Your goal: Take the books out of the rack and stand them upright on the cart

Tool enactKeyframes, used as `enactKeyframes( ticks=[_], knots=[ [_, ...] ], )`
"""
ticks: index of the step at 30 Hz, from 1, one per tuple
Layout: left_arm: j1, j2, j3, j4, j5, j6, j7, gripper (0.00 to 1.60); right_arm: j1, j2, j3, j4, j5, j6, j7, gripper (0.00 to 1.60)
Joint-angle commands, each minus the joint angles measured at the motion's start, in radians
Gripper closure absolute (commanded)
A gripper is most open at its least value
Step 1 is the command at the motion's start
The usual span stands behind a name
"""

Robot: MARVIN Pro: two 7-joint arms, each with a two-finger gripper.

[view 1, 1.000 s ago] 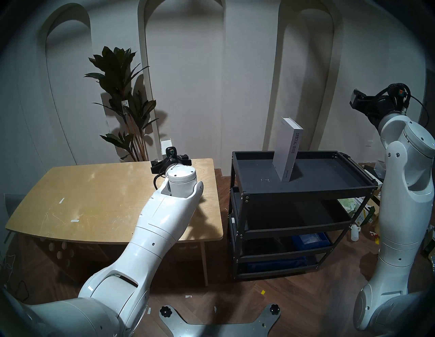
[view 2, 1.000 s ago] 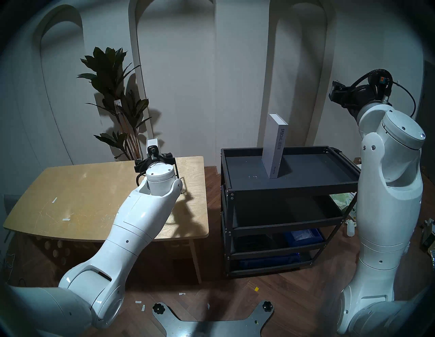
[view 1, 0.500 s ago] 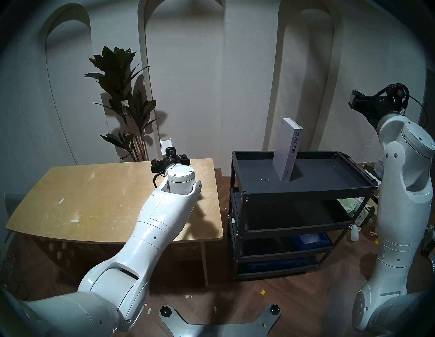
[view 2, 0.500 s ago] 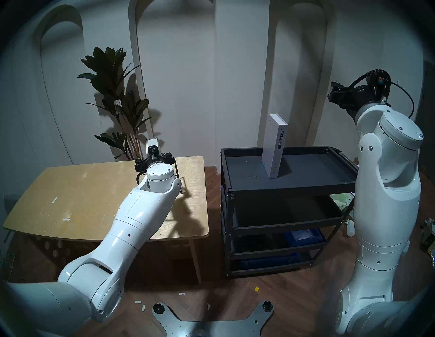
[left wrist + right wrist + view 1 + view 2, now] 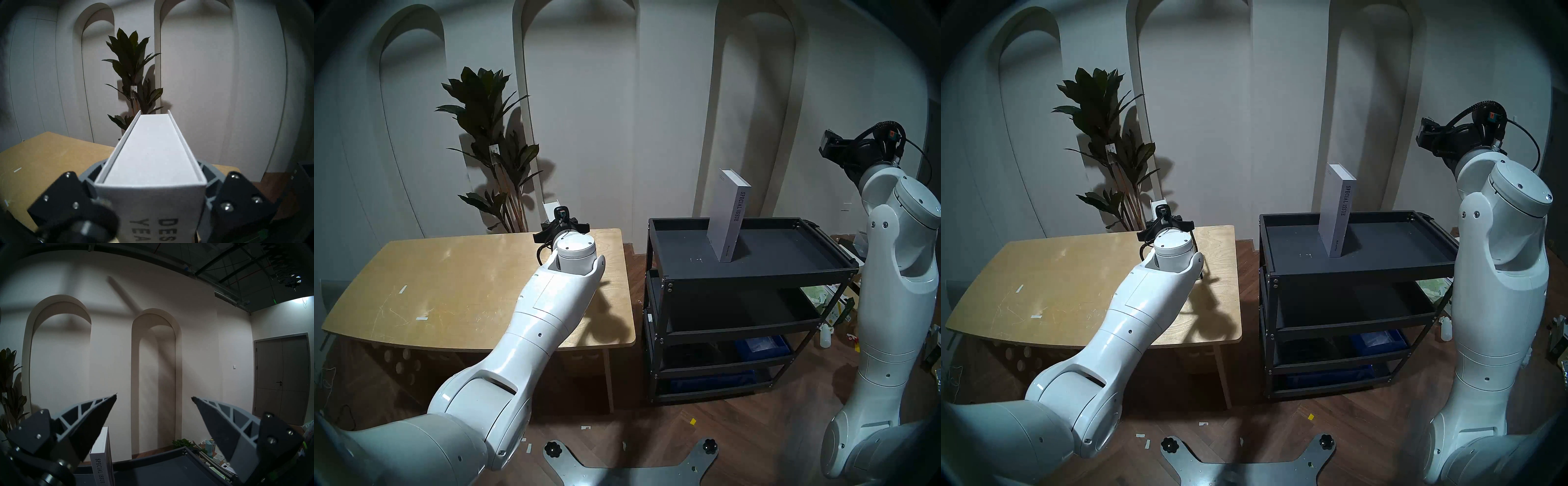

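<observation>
Left tool (image 5: 151,200) was pinching the shorter grey book (image 5: 153,162) by both covers, spine facing the wrist camera, letters "DES / YEA" readable low on it. Book stood upright between the fingers (image 5: 210,179) above the wooden worktop (image 5: 456,278), near its far right corner; only the book's top (image 5: 550,209) peeked over the wrist in the head view. A thin black wire upright of the rack (image 5: 1194,245) showed just right of the left wrist; couldn't tell whether the book's foot was inside it. Right tool (image 5: 153,397) was spread wide, holding nothing, raised high at the cart's right end. Taller "SPECIAL ISSUE" book (image 5: 728,217) stood upright on the top shelf of the black cart (image 5: 755,275), toward the back, touching neither tool. Behind the worktop, a potted plant (image 5: 490,135) against the arched wall.
</observation>
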Motion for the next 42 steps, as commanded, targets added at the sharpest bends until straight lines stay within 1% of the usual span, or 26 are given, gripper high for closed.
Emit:
enactKeyframes(
  ticks=[1,2,4,9,10,11,12,15,17,18,19,20,22,23,25,26,28,29,30,32,33,38,42],
  knots=[
    [-0.023,0.010,-0.009,-0.032,0.008,-0.006,0.006,1.60,-0.012,0.039,-0.025,-0.034,0.040,0.001,0.084,0.00],
    [-0.021,0.012,-0.010,-0.036,0.008,-0.006,0.006,1.60,-0.015,0.044,-0.030,-0.040,0.046,0.005,0.098,0.00],
    [-0.017,0.019,-0.012,-0.053,0.012,-0.003,0.009,1.60,-0.035,0.053,-0.046,-0.060,0.048,-0.022,0.128,0.00],
    [-0.005,0.041,-0.020,-0.110,0.013,0.008,0.008,1.60,-0.055,0.048,-0.054,-0.086,0.083,-0.035,0.189,0.00],
    [-0.003,0.049,-0.021,-0.126,0.015,0.008,0.007,1.60,-0.057,0.047,-0.056,-0.087,0.090,-0.042,0.201,0.00],
    [-0.011,0.049,-0.023,-0.122,0.017,0.005,0.009,1.60,-0.059,0.047,-0.058,-0.088,0.095,-0.048,0.211,0.00],
    [-0.002,0.059,-0.025,-0.154,0.016,0.014,0.008,1.60,-0.058,0.044,-0.059,-0.086,0.108,-0.051,0.227,0.00],
    [-0.008,0.070,-0.029,-0.183,0.019,0.020,0.010,1.60,-0.058,0.047,-0.076,-0.076,0.120,-0.072,0.260,0.00],
    [-0.010,0.077,-0.033,-0.213,0.019,0.031,0.012,1.60,-0.057,0.056,-0.100,-0.069,0.118,-0.092,0.282,0.00],
    [-0.009,0.081,-0.037,-0.234,0.017,0.040,0.014,1.60,-0.059,0.075,-0.123,-0.071,0.101,-0.104,0.291,0.00],
    [-0.024,0.086,-0.037,-0.240,0.026,0.042,0.018,1.60,-0.053,0.058,-0.148,-0.064,0.109,-0.125,0.302,0.00],
    [-0.017,0.094,-0.040,-0.271,0.025,0.058,0.019,1.60,-0.051,0.066,-0.163,-0.062,0.101,-0.135,0.309,0.00],
    [-0.029,0.096,-0.048,-0.281,0.024,0.067,0.022,1.60,-0.037,0.081,-0.197,-0.062,0.092,-0.142,0.320,0.00],
    [-0.024,0.103,-0.053,-0.308,0.021,0.080,0.023,1.60,-0.026,0.086,-0.220,-0.061,0.083,-0.134,0.315,0.00],
    [-0.029,0.108,-0.060,-0.324,0.021,0.093,0.026,1.60,-0.019,0.110,-0.259,-0.061,0.054,-0.150,0.322,0.00],
    [-0.020,0.114,-0.065,-0.355,0.016,0.112,0.026,1.60,-0.013,0.113,-0.277,-0.055,0.045,-0.151,0.323,0.00],
    [-0.031,0.115,-0.066,-0.354,0.020,0.117,0.029,1.60,-0.011,0.112,-0.298,-0.048,0.026,-0.172,0.320,0.00],
    [-0.022,0.120,-0.070,-0.389,0.014,0.138,0.029,1.60,-0.007,0.106,-0.308,-0.039,0.020,-0.183,0.321,0.00],
    [-0.031,0.118,-0.069,-0.383,0.017,0.138,0.031,1.60,-0.005,0.103,-0.315,-0.034,0.012,-0.192,0.318,0.00],
    [-0.027,0.120,-0.071,-0.411,0.012,0.160,0.032,1.60,0.002,0.091,-0.327,-0.020,-0.003,-0.219,0.309,0.00],
    [-0.023,0.119,-0.072,-0.427,0.008,0.171,0.031,1.60,0.007,0.076,-0.326,-0.013,0.000,-0.232,0.304,0.00],
    [0.000,0.124,-0.071,-0.496,-0.009,0.248,0.026,1.60,0.012,0.072,-0.345,0.009,-0.029,-0.290,0.296,0.00],
    [-0.001,0.124,-0.070,-0.512,-0.019,0.288,0.018,1.60,0.011,0.071,-0.353,0.018,-0.042,-0.326,0.291,0.00]
  ],
)
